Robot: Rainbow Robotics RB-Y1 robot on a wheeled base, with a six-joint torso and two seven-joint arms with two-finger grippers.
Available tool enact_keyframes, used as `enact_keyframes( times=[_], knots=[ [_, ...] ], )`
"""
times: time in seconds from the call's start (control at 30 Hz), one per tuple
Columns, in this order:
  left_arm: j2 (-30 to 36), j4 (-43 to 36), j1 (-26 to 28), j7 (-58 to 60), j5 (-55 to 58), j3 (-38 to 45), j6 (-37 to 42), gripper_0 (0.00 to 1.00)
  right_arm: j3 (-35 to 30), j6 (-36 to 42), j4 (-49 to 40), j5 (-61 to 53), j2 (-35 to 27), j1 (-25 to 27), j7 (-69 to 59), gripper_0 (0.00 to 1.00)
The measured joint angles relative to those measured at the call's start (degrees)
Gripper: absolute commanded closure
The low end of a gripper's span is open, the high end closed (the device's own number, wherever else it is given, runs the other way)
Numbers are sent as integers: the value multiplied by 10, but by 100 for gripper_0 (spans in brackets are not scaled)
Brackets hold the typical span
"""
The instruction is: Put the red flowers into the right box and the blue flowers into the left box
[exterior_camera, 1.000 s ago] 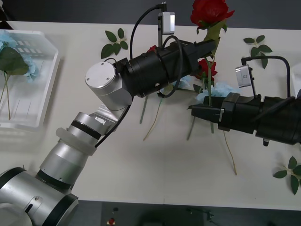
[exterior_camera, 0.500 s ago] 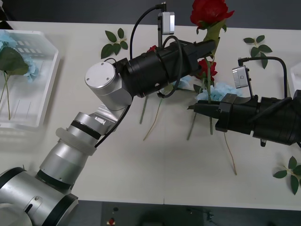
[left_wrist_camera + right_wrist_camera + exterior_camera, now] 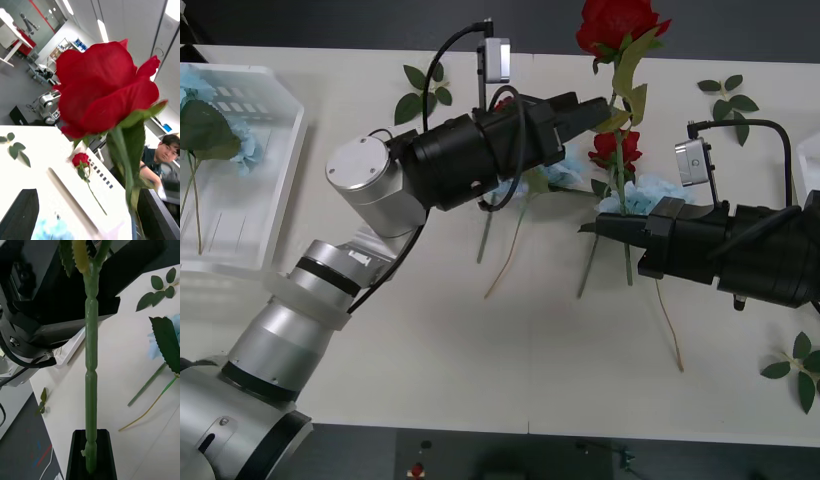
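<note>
A red rose (image 3: 620,24) stands upright above the table, its bloom large in the left wrist view (image 3: 103,92). My right gripper (image 3: 600,230) is shut on its green stem (image 3: 91,363), low down, with the black fingers (image 3: 77,461) closed around it. My left gripper (image 3: 590,108) is open just left of the rose's leaves, and the stem runs beside one finger (image 3: 157,217). Another red rose (image 3: 617,148) and blue flowers (image 3: 648,192) lie on the table behind the held stem. The left box (image 3: 275,190) holds a blue flower (image 3: 248,148). The right box (image 3: 810,150) shows as a white rim, with a red rose (image 3: 80,159) lying in it.
Loose leaf sprigs lie at the back left (image 3: 425,90), back right (image 3: 730,97) and front right (image 3: 800,370). Several bare stems (image 3: 505,250) lie across the table's middle. The near half of the table (image 3: 480,360) is bare. A person sits far behind the table.
My right gripper moved in and closed on the rose's stem. My left gripper then let go of the rose and drew back to the left; the bloom tipped slightly left.
</note>
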Motion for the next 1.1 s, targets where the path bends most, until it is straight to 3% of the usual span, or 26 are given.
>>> enact_keyframes(
  times=[0.27, 0.43, 0.57, 0.8, 1.1],
  knots=[
    [127, 0, 47, 0, 26, 4, 67, 24, -63, 0, 0, 0, -20, 0, 0, 100],
    [202, 0, 64, 0, -19, 23, 76, 25, -115, 43, 36, -20, -100, 0, -2, 100],
    [230, 0, 57, 19, -139, 39, 83, 24, -159, 84, 132, -58, -175, 0, -2, 100],
    [213, 0, 1, 229, -375, 45, 119, 24, -186, 112, 326, -40, -274, 1, -2, 100],
    [73, 0, -34, 407, -709, 45, 120, 24, -185, 141, 436, 80, -328, 2, -2, 100]
  ],
)
